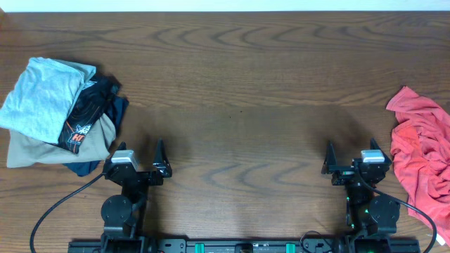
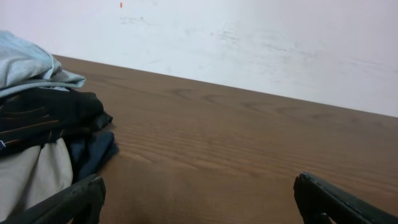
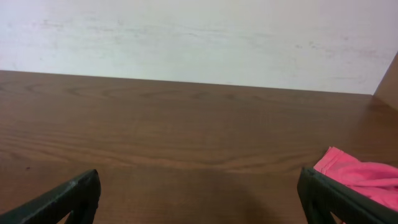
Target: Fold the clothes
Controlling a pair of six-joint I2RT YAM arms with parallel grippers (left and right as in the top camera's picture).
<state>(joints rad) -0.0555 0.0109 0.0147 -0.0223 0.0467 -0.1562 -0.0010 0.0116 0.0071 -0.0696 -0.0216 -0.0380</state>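
- The wooden desk (image 1: pixel 239 84) fills the overhead view, its grain running left to right; a pale wall stands behind its far edge in both wrist views.
- The coral-red garment (image 1: pixel 422 161) lies crumpled and unfolded at the desk's right edge, partly out of the overhead view. It is just to the right of the right arm, and one corner (image 3: pixel 360 177) shows in the right wrist view.
- The pale blue-grey T-shirt (image 1: pixel 42 98) lies roughly bundled on top of a pile at the desk's left side.
- The beige garment (image 1: pixel 39 151) sits under the T-shirt, at the near side of the pile.
- The left arm (image 1: pixel 119 207) rests at the near edge, just right of the pile. The left jaws stand wide apart and hold nothing; both fingertips (image 2: pixel 68 202) hang over bare wood.
- The right arm (image 1: pixel 373 209) mirrors it. The right jaws are also spread wide and empty, with fingertips (image 3: pixel 62 199) over bare wood.
- The black top with orange lines (image 1: pixel 88 116) lies against the T-shirt's right side.
- A dark blue garment (image 1: pixel 84 167) peeks from under the pile.
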